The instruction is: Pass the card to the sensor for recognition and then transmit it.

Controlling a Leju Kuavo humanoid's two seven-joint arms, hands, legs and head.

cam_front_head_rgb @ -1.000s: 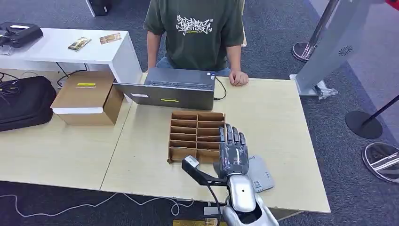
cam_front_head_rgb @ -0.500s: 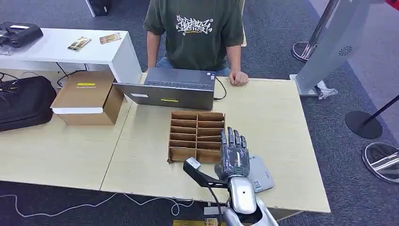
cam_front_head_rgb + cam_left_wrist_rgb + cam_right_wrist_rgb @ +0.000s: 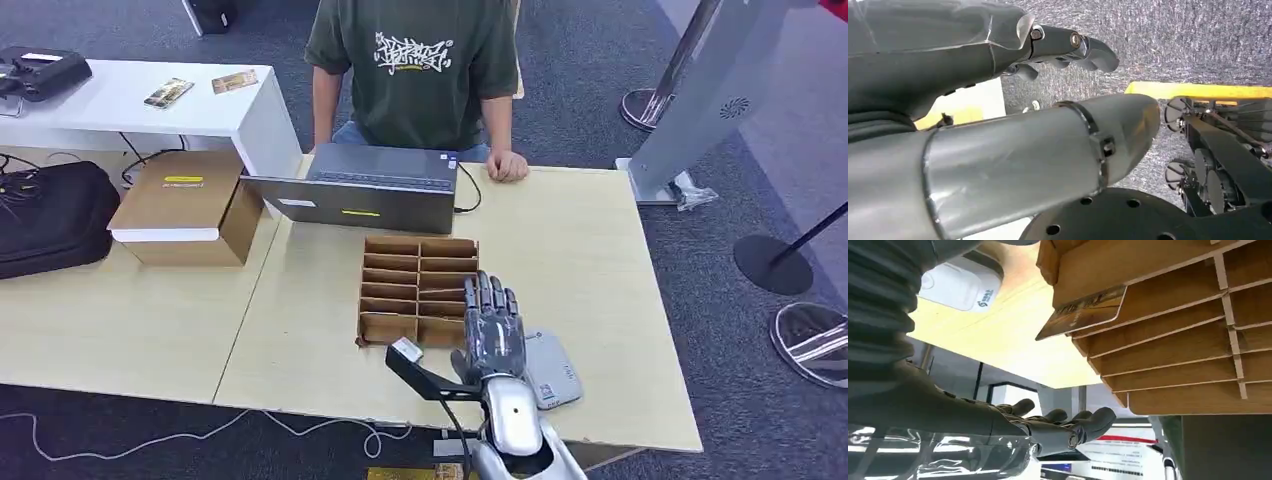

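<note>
A brown cardboard organizer (image 3: 385, 327) with several slots lies in the middle of the table. In the right wrist view a brown card (image 3: 1082, 315) stands tilted in a slot near the corner of the organizer (image 3: 1173, 340), sticking out past its wall. A grey-white sensor (image 3: 556, 368) lies flat near the table's front edge, right of the organizer; the right wrist view also catches the sensor (image 3: 960, 285). My right hand (image 3: 490, 335) hovers flat over the organizer's near right corner, fingers (image 3: 1063, 427) stretched out and holding nothing. My left hand (image 3: 1068, 45) hangs over the carpet with nothing in it.
A grey laptop (image 3: 360, 190) stands behind the organizer, and a person in a green shirt (image 3: 415, 70) sits there with one hand (image 3: 507, 165) on the table. A cardboard box (image 3: 190, 205) and a black bag (image 3: 50, 215) lie at the left. A white side table (image 3: 150, 105) stands further back.
My right hand has drawn back a little toward the table's near edge and drifted slightly left. The organizer, sensor and person have stayed put.
</note>
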